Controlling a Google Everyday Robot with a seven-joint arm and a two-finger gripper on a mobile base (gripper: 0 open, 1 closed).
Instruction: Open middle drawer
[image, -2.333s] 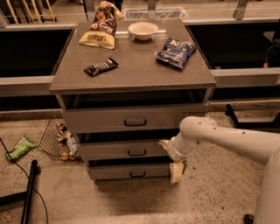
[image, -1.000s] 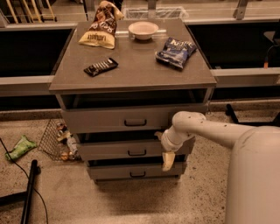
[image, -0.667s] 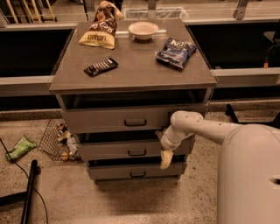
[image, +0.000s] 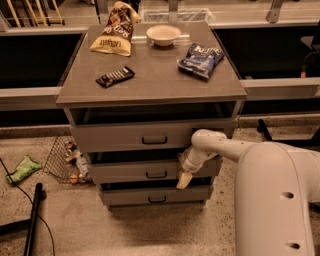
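In the camera view the middle drawer (image: 125, 171) is the second of the cabinet's three; its flat front faces the camera and its long axis runs left to right. I judge it is not pulled out yet. The gripper (image: 184, 179) hangs just right of the drawer's handle (image: 156, 174) and a little lower, not on it, and I cannot tell if it is open or closed.

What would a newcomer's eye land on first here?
The white robot arm fills the lower right, its gripper hanging before the right end of the middle drawer. On the cabinet top lie a brown snack bag, a blue snack bag, a white bowl and a chocolate bar.
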